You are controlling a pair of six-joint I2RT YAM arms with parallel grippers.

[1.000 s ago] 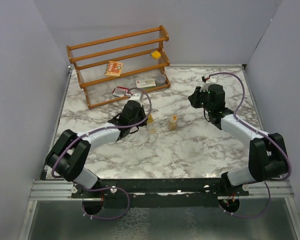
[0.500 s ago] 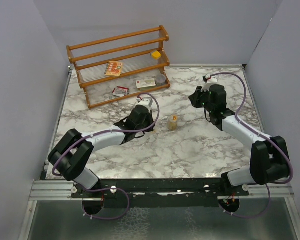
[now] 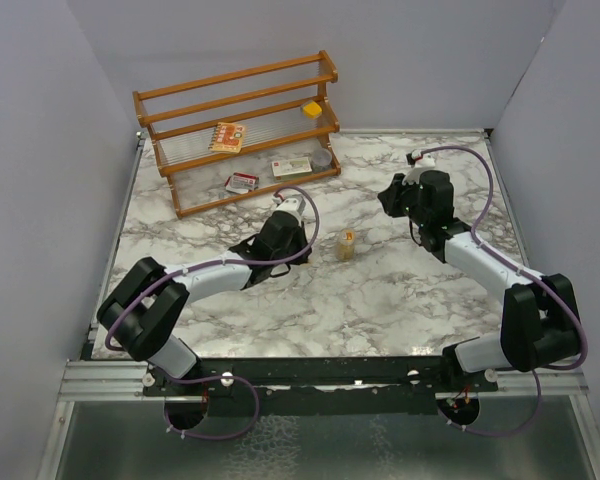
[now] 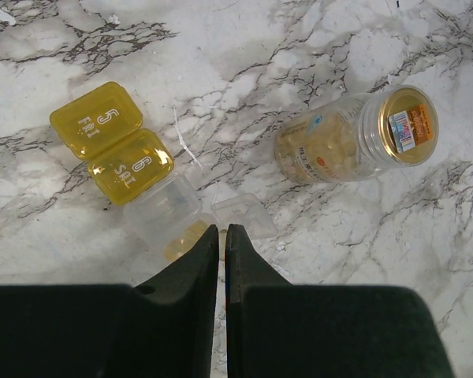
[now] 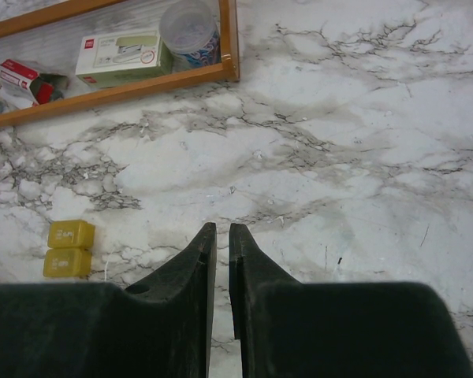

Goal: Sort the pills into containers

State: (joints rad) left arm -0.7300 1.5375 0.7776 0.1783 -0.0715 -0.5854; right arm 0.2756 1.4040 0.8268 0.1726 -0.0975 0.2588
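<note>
The squarish yellow box [image 4: 110,143] lies on the marble with two shut yellow lids marked 5 FRI and 6 SAT. Two clear flaps [image 4: 164,206] lie open beside it, with something yellowish under them. The round amber jar [image 4: 353,138] with an orange-labelled cap stands to the right, also seen in the top view [image 3: 347,244]. My left gripper [image 4: 221,228] is shut, its tips just at the clear flaps; in the top view [image 3: 302,240] it covers the box. My right gripper [image 5: 218,228] is slightly open and empty above bare marble, in the top view [image 3: 390,195] right of the jar. The yellow box also shows in the right wrist view [image 5: 69,248].
A wooden rack [image 3: 240,130] stands at the back left. It holds card packets [image 5: 118,55], a red packet [image 5: 20,79], a round grey tin [image 5: 191,27] and a small yellow block [image 3: 312,108].
My left gripper moved right and back, ending over the yellow box, which was visible in the top view a second ago. The right gripper shifted only slightly.
</note>
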